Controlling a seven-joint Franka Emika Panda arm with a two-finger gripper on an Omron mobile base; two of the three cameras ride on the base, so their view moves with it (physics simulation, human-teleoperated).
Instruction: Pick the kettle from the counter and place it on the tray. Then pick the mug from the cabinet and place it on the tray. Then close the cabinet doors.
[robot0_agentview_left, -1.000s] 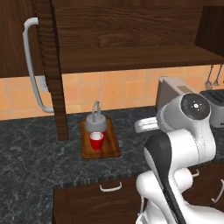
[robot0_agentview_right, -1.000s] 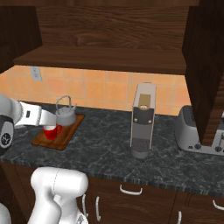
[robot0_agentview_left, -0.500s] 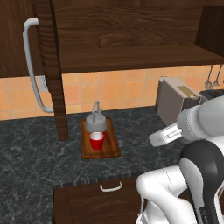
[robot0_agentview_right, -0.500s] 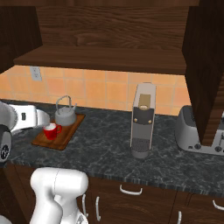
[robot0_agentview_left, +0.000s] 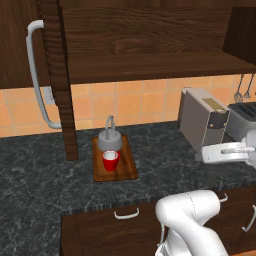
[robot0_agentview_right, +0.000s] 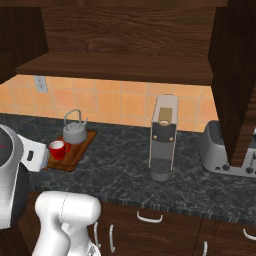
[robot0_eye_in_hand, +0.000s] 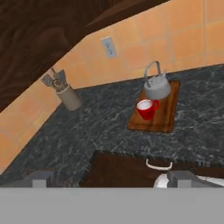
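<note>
Kettle (robot0_agentview_left: 109, 141) and mug (robot0_agentview_left: 110, 160) both sit on the tray (robot0_agentview_left: 127, 172), out ahead of my gripper (robot0_eye_in_hand: 111, 176) — its fingers stand apart, holding nothing. I judge door-closing is in hand: next I must reach the cabinet door (robot0_agentview_left: 56, 75) handle (robot0_agentview_left: 36, 75) and push.

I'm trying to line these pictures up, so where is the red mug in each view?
Left base view: mug left of centre, on the tray, in front of the kettle.
Right base view: far left, on the tray's near end.
Hand view: right of centre, below and left of the kettle.
Shared landmark: the kettle, close beside the mug on the tray.
</note>
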